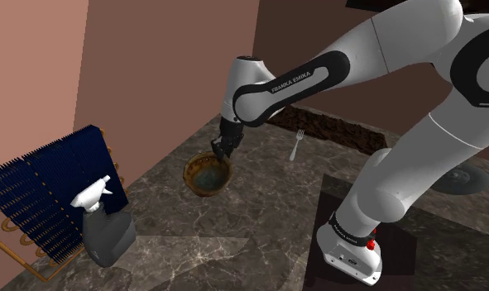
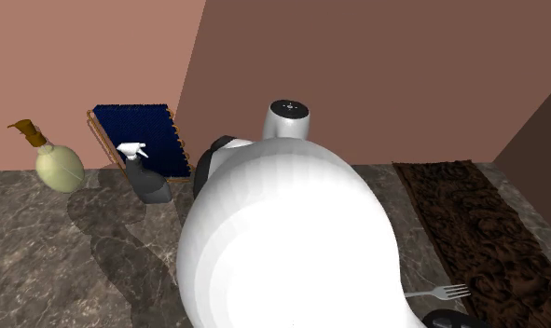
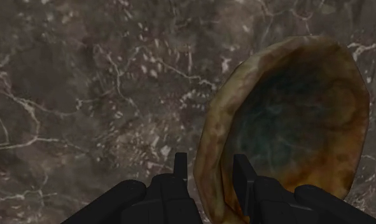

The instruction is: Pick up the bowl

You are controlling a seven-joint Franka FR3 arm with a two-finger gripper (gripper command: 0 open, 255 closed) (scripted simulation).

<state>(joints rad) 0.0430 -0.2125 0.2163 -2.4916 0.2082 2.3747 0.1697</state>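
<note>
Shoulder view: bowl [image 1: 208,174] between spray bottle [image 1: 106,225] and fork [image 1: 297,145].

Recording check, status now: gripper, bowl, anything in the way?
Gripper shut on bowl, straddling its rim. Bowl tilted. Spray bottle and fork stand apart, nothing blocking.

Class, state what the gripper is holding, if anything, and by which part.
The gripper holds the brown bowl by its rim, one finger inside, one outside.

Dim, flat light; soft shadows on countertop [image 2: 40,280].
</note>
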